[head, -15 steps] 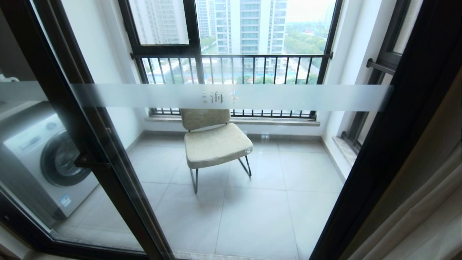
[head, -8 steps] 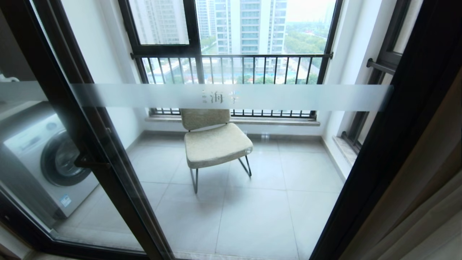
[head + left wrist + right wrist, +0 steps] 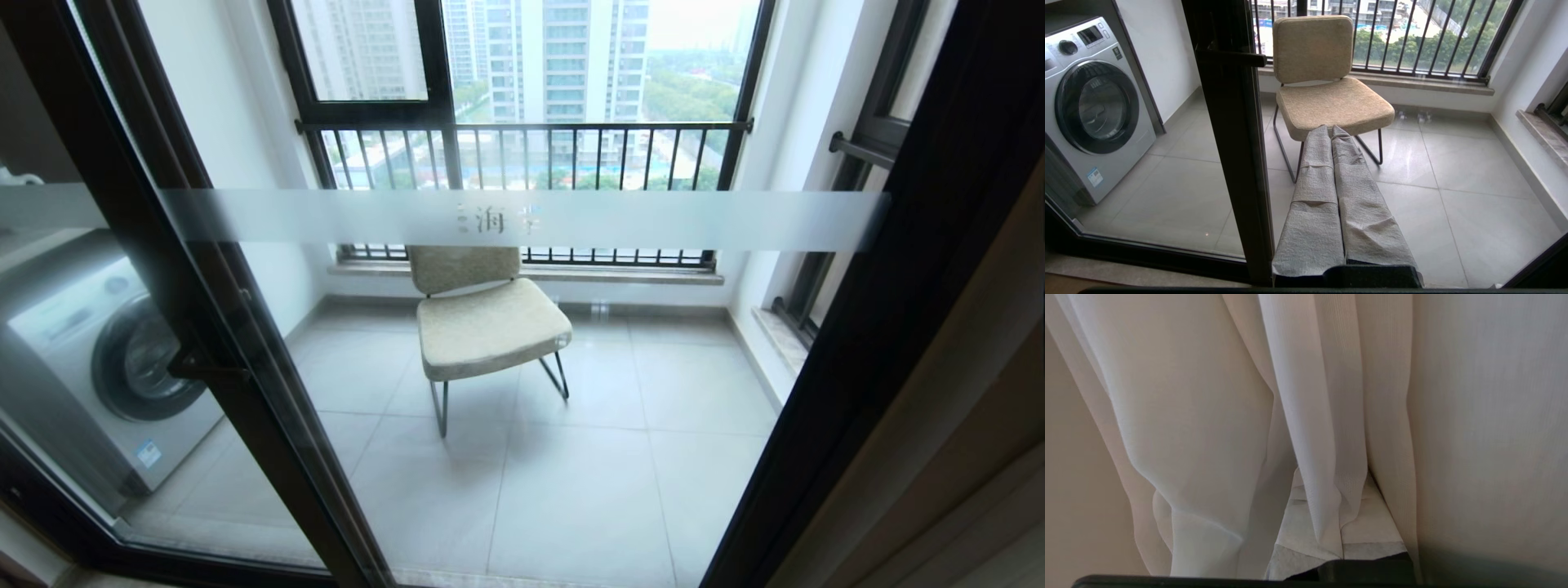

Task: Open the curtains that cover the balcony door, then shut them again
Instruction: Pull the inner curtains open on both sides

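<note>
The balcony door (image 3: 506,220) stands uncovered, its frosted band crossing black-framed glass, with a black handle (image 3: 200,363) on the left stile. Only a pale sliver of the curtains (image 3: 1016,551) shows at the head view's bottom right corner. In the right wrist view the sheer white and beige curtains (image 3: 1200,416) hang in folds all around my right gripper (image 3: 1335,486). Its cloth-wrapped fingers (image 3: 1372,526) are shut with a sheer fold caught between them. My left gripper (image 3: 1331,130) is shut and empty, parked low before the door frame (image 3: 1231,143).
Behind the glass, a beige chair (image 3: 482,322) stands on the tiled balcony floor (image 3: 588,490). A washing machine (image 3: 106,359) sits at the left. An outer window with railing bars (image 3: 522,155) closes the far side. A wall (image 3: 1069,477) lies beside the curtain folds.
The curtain at the head view's lower right has slid further right, almost out of the picture. The door, the chair and the left arm have not moved.
</note>
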